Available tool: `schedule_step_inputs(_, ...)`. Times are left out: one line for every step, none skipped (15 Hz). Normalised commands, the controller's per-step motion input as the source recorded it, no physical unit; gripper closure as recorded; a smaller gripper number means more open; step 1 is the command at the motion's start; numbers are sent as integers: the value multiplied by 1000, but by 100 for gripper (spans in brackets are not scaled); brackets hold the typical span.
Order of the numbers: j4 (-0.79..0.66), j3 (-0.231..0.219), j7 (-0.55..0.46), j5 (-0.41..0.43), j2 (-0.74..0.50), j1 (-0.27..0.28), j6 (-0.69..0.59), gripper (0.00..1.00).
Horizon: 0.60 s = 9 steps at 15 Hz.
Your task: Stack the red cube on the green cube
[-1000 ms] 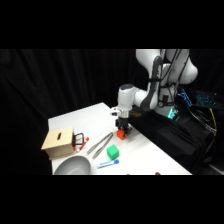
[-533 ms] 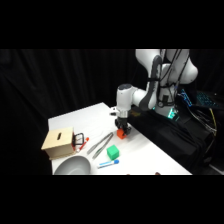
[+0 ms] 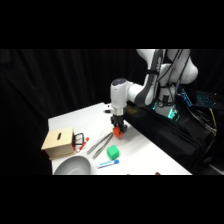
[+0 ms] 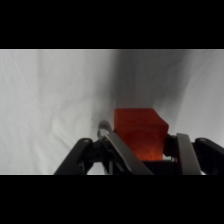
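Over the white counter (image 3: 145, 155), a white robot arm (image 3: 150, 85) reaches from its base at the upper right and bends downward, ending in a hand (image 3: 118, 129) that points straight down near the counter's far edge. Its two fingers are clamped on the red cube (image 3: 118, 132), which sits between them at or just above the counter; contact with the surface cannot be told. Seen from the wrist, the red cube (image 4: 140, 134) fills the space between the hand's (image 4: 142, 150) dark fingers, with white counter (image 4: 50, 100) and a grey shadow behind it. The green cube (image 3: 113, 150) rests on the counter nearer the front, apart from the red one. Metal tongs (image 3: 101, 144) lie just left of the cubes. Further left stands a tan box (image 3: 58, 142). A grey bowl (image 3: 72, 165) sits at the front edge, and a blue-tipped stick (image 3: 109, 163) lies beside it, just in front of the green cube.
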Motion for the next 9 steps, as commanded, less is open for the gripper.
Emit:
schedule_step_inputs(139, 4, 207, -154, -208, 76, -393, 75)
schedule_step_inputs(138, 24, 196, -136, -189, 66, -394, 75)
schedule_step_inputs(135, 44, 187, -124, -167, 61, -381, 75)
schedule_step_inputs(129, 59, 175, -111, -149, 55, -345, 75)
schedule_step_inputs(129, 77, 167, -93, -134, 56, -313, 75)
schedule_step_inputs(129, 80, 164, -91, -120, 58, -275, 75)
schedule_step_inputs(146, 84, 150, -86, -92, 58, -225, 75)
schedule_step_inputs(162, 74, 140, -90, -62, 54, -170, 75)
schedule_step_inputs(176, 65, 116, -79, -33, 43, -140, 75)
